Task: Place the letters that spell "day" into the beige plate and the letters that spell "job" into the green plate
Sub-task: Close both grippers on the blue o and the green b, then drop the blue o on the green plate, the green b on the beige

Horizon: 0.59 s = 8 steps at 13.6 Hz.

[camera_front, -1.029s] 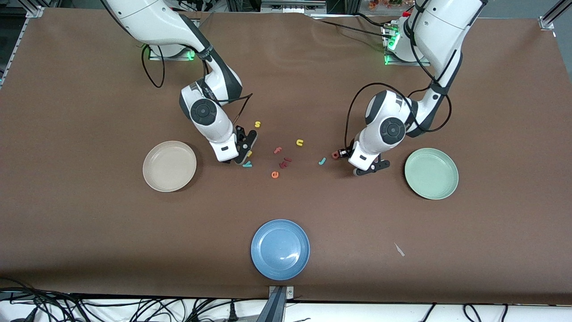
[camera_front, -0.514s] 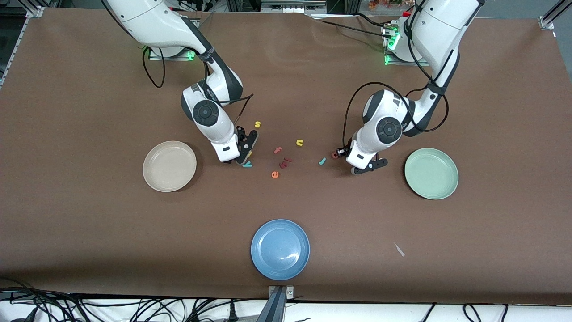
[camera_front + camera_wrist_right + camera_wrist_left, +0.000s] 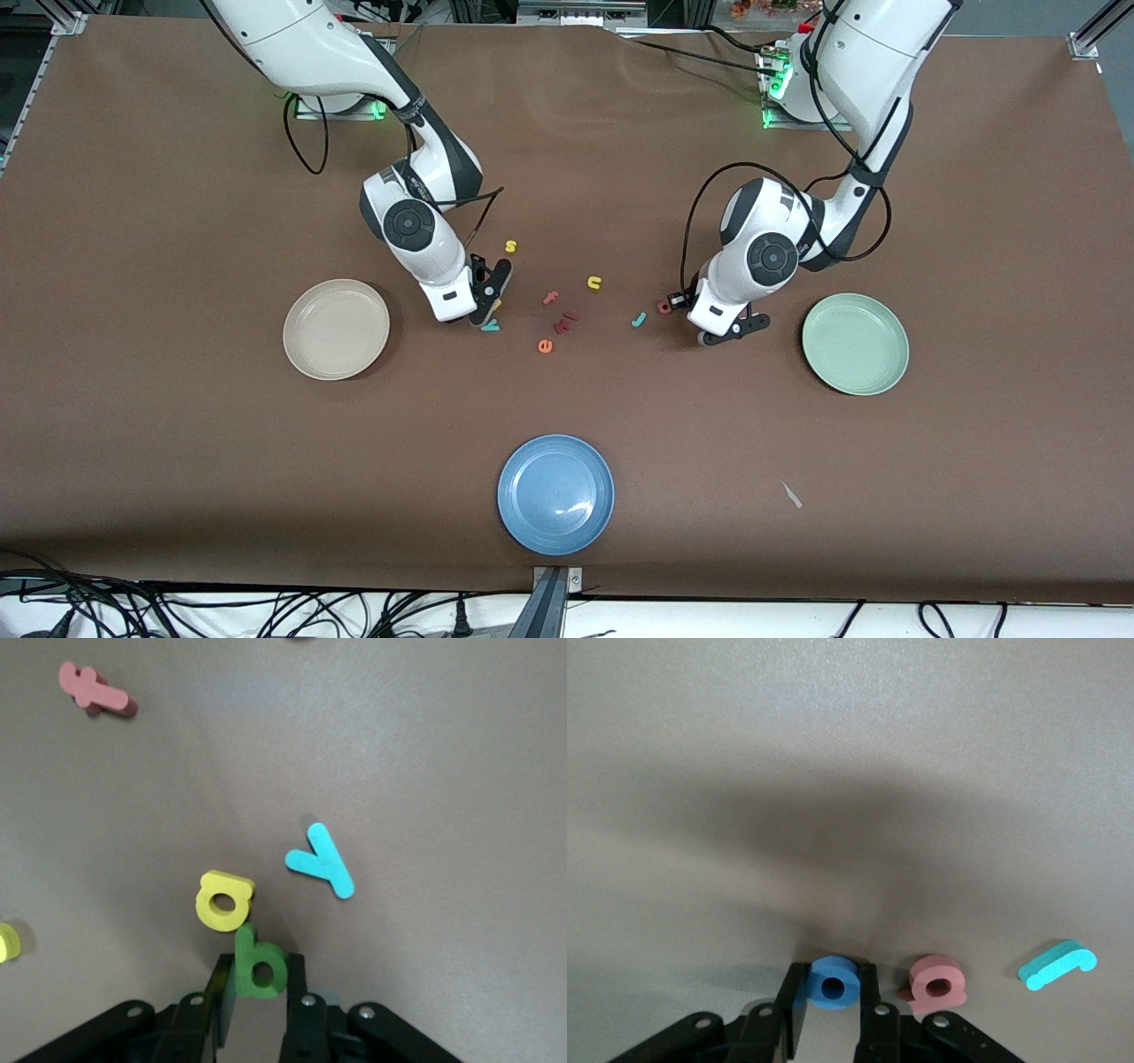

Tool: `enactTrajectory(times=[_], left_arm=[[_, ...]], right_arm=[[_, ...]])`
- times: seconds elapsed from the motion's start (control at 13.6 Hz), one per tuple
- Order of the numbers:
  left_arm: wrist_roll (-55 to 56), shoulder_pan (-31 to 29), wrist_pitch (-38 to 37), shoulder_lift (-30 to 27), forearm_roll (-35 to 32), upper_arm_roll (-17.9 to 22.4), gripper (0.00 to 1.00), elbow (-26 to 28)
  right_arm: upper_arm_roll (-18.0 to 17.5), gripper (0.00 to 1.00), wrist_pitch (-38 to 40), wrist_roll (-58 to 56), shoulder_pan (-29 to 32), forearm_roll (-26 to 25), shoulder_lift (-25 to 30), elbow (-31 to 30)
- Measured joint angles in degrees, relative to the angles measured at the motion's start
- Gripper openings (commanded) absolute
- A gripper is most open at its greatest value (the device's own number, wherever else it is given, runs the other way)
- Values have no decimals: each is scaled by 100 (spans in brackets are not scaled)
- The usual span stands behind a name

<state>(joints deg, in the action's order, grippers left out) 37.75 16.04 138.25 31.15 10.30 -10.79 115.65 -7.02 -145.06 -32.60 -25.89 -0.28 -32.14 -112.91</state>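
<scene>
Left gripper (image 3: 833,1019): low at the bottom edge of the left wrist view, its jaws pressed to both sides of the blue "o" (image 3: 832,984). I read this as a grip on the ring, which looks to be at or just off the table.
Right gripper (image 3: 257,1010): bottom centre of the right wrist view, jaws clamped on the green "d" (image 3: 258,967), which lies flat between them.
Other "day" letters: the yellow "a" (image 3: 223,899) lies touching the green one; the teal "y" (image 3: 320,861) lies just beside them, mid-frame.
Other "job" letters: the salmon "b" (image 3: 937,981) sits just beside the blue ring, and the teal "j" (image 3: 1057,964) lies near the lower right of that view.
Plates: in the front view the beige plate (image 3: 306,359) is at left of centre and the green plate (image 3: 886,377) at right of centre; I see no letters in either.
Handling: I judge these foam letters very light, soft and a bit springy. I would pinch across the flat sides, gently, as a hard squeeze could make one pop out.
Risk: I think the yellow "a" may drag along when the green one lifts.
Distractors: the salmon "f" (image 3: 92,689) sits upper left in the right wrist view; the blue plate (image 3: 523,523) is bottom centre in the front view.
</scene>
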Motion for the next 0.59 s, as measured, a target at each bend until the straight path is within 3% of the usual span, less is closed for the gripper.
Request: enactTrajectory(times=[0.22, 0.44, 0.59], left_arm=[[-376, -292, -1070, -419, -1, 80, 8, -264], [-1280, -1243, -2186, -1180, -14, 134, 7, -350], [-1883, -1925, -2350, -1348, -283, 163, 7, -299]], right_arm=[[268, 0, 557, -13, 6, -3, 347, 122], [952, 0, 1361, -414, 30, -1, 819, 146], [1462, 0, 1687, -635, 58, 1, 966, 140]])
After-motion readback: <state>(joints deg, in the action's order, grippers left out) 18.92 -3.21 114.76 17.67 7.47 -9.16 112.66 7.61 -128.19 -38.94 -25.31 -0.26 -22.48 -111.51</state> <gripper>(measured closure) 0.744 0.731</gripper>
